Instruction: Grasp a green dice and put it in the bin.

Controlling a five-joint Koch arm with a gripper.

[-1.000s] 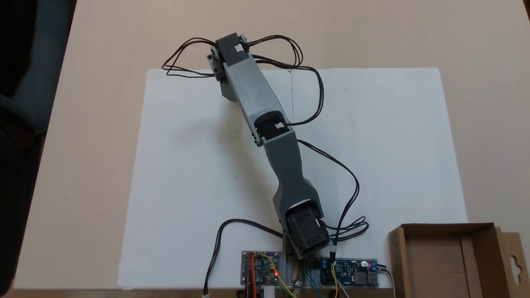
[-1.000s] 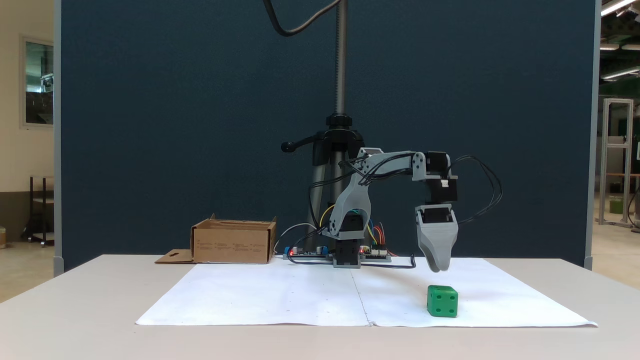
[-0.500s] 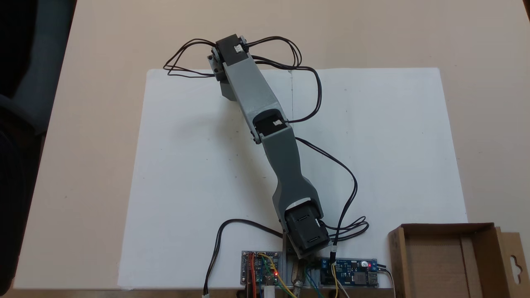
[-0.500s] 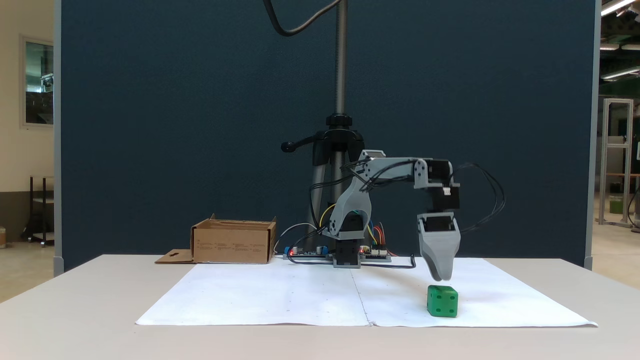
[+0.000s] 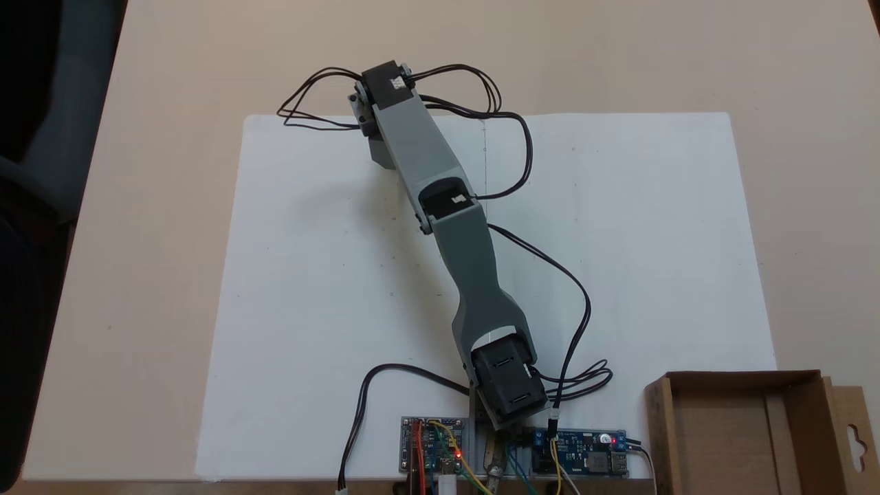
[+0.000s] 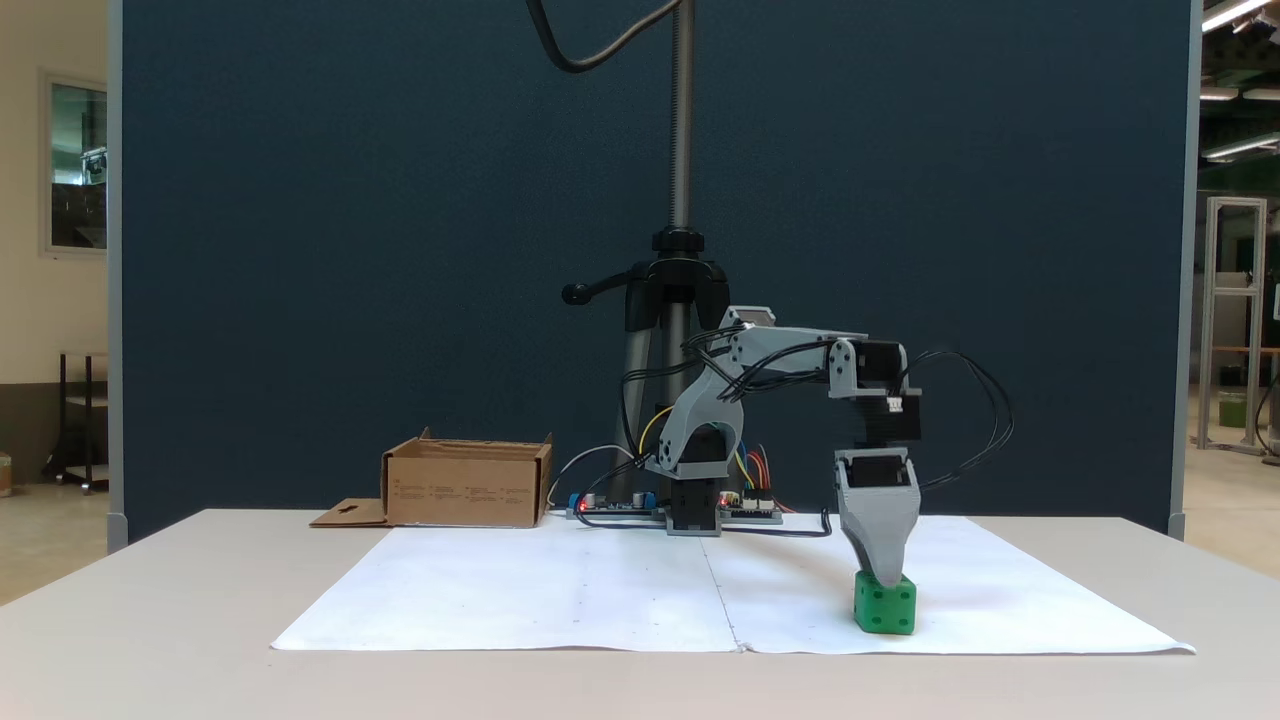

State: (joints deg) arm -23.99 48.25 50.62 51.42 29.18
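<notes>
**Gripper tip down on the dice, box waiting across the table**

Going left to right in the side-on fixed view, the brown corrugated cardboard box [image 6: 467,483] sits at the back left of the table, its side flap with the hang-hole lying flat beside it. Its top is open and its walls low, which should make a drop from above easy. In the top-down fixed view the same box [image 5: 746,430] sits at the lower right, with nothing visible inside the part that shows.

Next come the circuit boards [image 6: 610,506] and the base of the grey plastic arm [image 6: 700,440], set at the back edge of a white paper sheet [image 6: 560,590] that covers the working area.

Furthest right is the small bright green plastic dice [image 6: 885,605], resting on the paper near its front edge — well apart from the box. The grey gripper [image 6: 884,575] points down at a slant with its tip at the dice's top face, seemingly lined up for a grasp from above. Its jaws lie one behind the other from this side, so whether they are apart, together or around the dice cannot be told.

The grasp looks like the step in hand — the carry to the box is not yet begun.
</notes>
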